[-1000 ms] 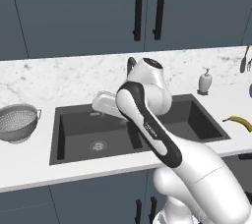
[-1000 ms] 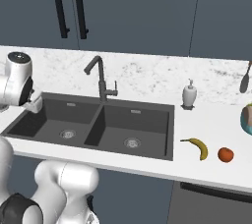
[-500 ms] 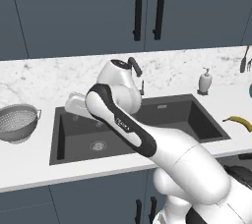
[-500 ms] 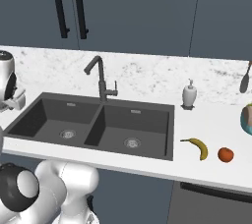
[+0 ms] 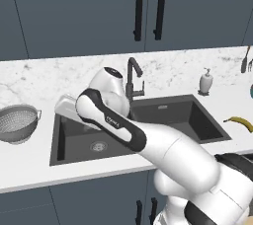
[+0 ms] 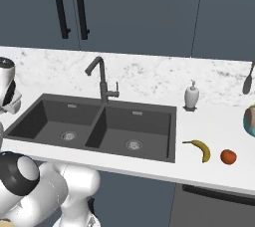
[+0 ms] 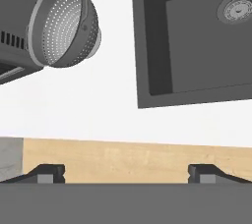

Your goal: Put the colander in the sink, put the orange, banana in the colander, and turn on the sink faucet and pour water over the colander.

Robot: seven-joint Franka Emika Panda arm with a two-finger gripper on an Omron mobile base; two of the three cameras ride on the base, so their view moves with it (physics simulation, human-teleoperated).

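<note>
The silver perforated colander point(image 5: 18, 123) stands on the white counter, left of the dark double sink point(image 5: 168, 108). Over the sink's left rim my arm's white hand reaches out toward the colander. In the hand view my gripper point(image 7: 127, 173) is open and empty, with the colander point(image 7: 65, 25) at upper left and the sink point(image 7: 152, 46) corner at upper right. The dark faucet point(image 5: 131, 77) rises behind the divider. On the counter right of the sink point(image 6: 89, 147) lie the banana point(image 6: 199, 149) and the orange point(image 6: 228, 157); the left base view also shows the banana point(image 5: 240, 122).
A white soap dispenser point(image 6: 191, 95) stands behind the sink's right end. A utensil point(image 6: 247, 82) and a teal bowl point(image 6: 250, 120) sit at the far right. A dark slotted appliance point(image 7: 15, 21) lies beside the colander. Wood floor shows past the counter's front edge.
The arm has swung left across the sink, carrying the hand from over the left basin to its left rim, nearer the colander. The jaws stayed open.
</note>
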